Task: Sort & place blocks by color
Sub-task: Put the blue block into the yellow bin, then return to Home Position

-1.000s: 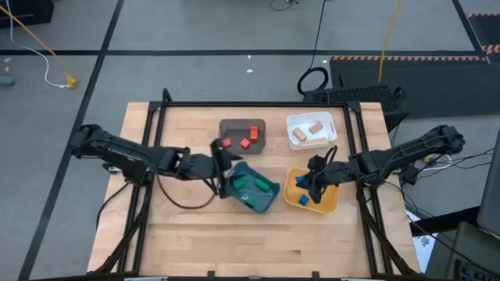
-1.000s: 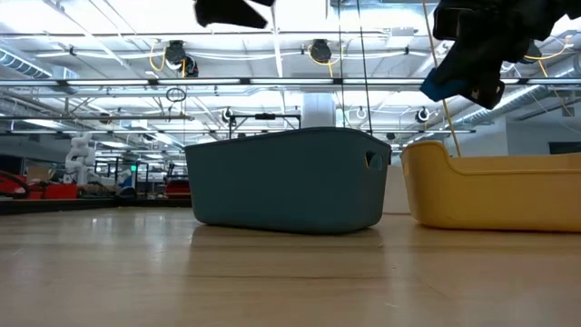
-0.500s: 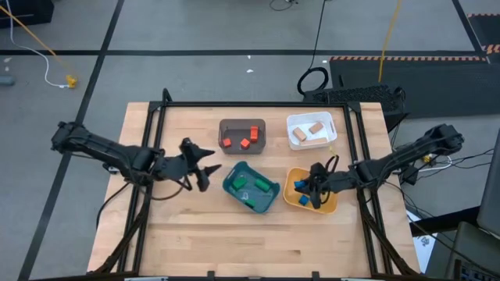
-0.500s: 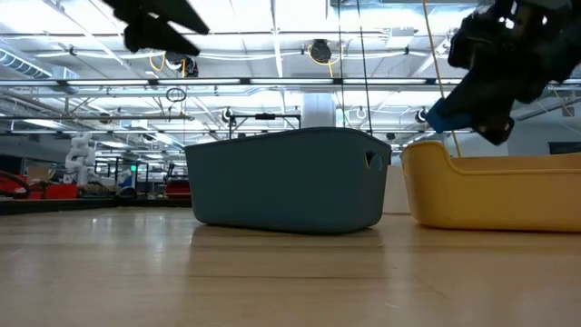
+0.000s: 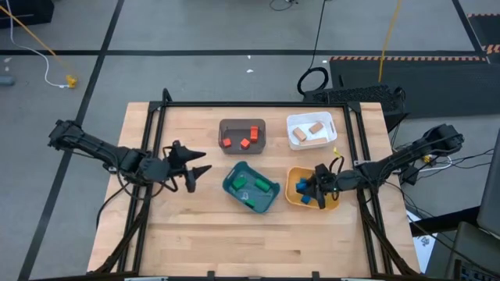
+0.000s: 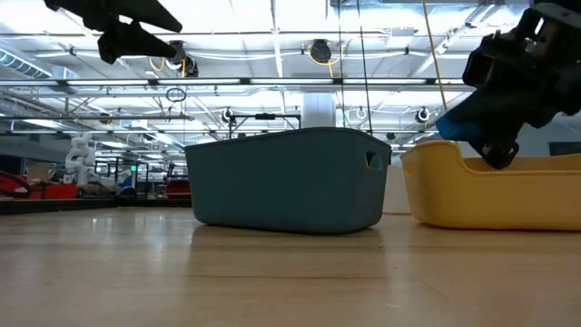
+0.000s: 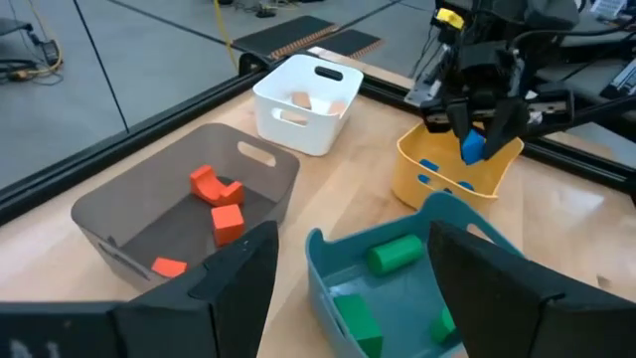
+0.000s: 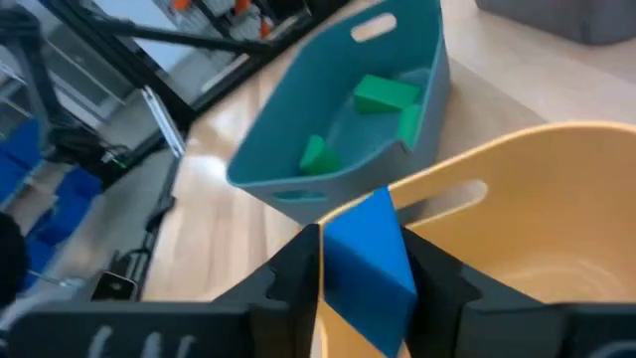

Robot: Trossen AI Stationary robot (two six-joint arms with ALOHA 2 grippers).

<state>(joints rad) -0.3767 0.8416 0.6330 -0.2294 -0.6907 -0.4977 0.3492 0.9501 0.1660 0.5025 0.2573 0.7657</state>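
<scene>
Here the right fingers (image 8: 363, 283) pinch a blue block (image 8: 368, 267) above the yellow tray (image 8: 527, 189) (left fingers (image 7: 348, 288) spread).

The yellow tray (image 6: 508, 195) runs off the low view's edge, its wall hiding whatever lies inside.

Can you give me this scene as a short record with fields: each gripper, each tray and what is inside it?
left gripper: open, empty, left of the teal tray
right gripper: holds a blue block over the yellow tray
yellow tray: blue blocks
teal tray: green blocks
grey tray: red blocks
white tray: plain wood blocks
</scene>
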